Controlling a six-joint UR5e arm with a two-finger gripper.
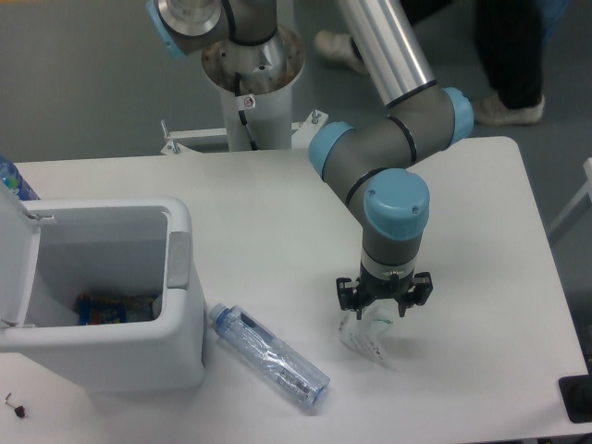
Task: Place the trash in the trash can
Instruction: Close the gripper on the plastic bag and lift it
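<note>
The trash can (111,351) stands at the table's (277,222) left edge with its lid swung open; something dark with blue print lies on its floor. Just right of the can's front corner lies the crushed bottle (268,356), blue cap toward the can, untouched. Further right of the can, the gripper (382,310) points straight down onto the crumpled wrapper (363,338), which lies on the tabletop beneath it; the fingers are still open above the wrapper. I judge the step in hand to be picking up the wrapper. Next comes a lift clear of the can's rim and a leftward carry. The tabletop between wrapper and can is open apart from the bottle, which lies under that path.
</note>
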